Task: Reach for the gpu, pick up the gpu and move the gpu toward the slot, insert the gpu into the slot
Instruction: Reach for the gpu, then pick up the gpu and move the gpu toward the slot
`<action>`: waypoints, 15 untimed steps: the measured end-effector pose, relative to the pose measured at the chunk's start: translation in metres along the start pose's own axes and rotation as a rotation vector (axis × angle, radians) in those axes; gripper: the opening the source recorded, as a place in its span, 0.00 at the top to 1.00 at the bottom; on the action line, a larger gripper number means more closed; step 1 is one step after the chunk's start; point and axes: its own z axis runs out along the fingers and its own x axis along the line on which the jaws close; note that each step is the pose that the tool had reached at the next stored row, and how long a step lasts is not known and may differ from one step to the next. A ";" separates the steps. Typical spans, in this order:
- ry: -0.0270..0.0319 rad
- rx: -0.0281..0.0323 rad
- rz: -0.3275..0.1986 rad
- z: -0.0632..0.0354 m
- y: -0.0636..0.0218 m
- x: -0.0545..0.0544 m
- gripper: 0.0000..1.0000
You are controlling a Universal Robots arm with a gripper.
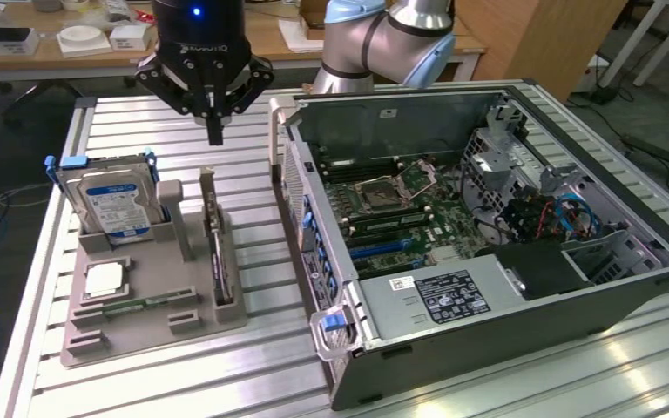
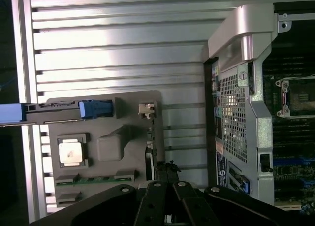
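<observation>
1. The counter (image 1: 613,366) of ribbed metal slats lies under the gripper (image 1: 215,135) and carries everything else.
2. An open case (image 1: 486,340) lies on its side to the exterior view's right of the gripper, well apart from it. Its board (image 1: 404,209) faces up.
3. The arm (image 1: 369,39) rises behind the gripper, toward the exterior view's right.
4. A grey tray (image 1: 137,335) sits below the gripper and toward the camera in the exterior view, just beside the case.
5. A drive (image 1: 111,205) with a blue label stands upright in the tray. It is below the gripper and to the exterior view's left of it.
6. The gripper points straight down. Its fingers are pressed together into one tip, pinching nothing. It hangs in the air above the tray's far end.
7. The gpu (image 1: 213,239) stands on edge in a groove of the tray, on the side nearest the case. It is below the gripper and not touched by it. Its far end is the part closest to the fingertips. In the wrist view the gpu (image 2: 149,137) shows edge-on as a thin line that runs up to the gripper (image 2: 170,169).
8. A chip (image 1: 104,279) with a silver lid lies flat in the tray. It is lower than the gripper and to the exterior view's left of the gpu.
9. A memory stick (image 1: 137,306) lies in the tray just past the chip, farther from the gripper.
</observation>
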 end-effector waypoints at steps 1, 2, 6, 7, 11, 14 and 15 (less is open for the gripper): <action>0.0001 0.0000 0.000 0.0000 0.0000 0.001 0.90; 0.0000 0.0000 0.000 0.0000 -0.0001 0.001 0.90; 0.0003 0.0000 0.000 0.0001 -0.0003 0.004 0.90; 0.0003 0.0001 0.000 0.0001 -0.0004 0.004 0.90; 0.0004 0.0000 0.000 0.0001 -0.0005 0.005 0.90; 0.0004 0.0000 0.000 0.0001 -0.0004 0.005 0.90; 0.0004 0.0001 0.000 0.0001 -0.0004 0.005 0.90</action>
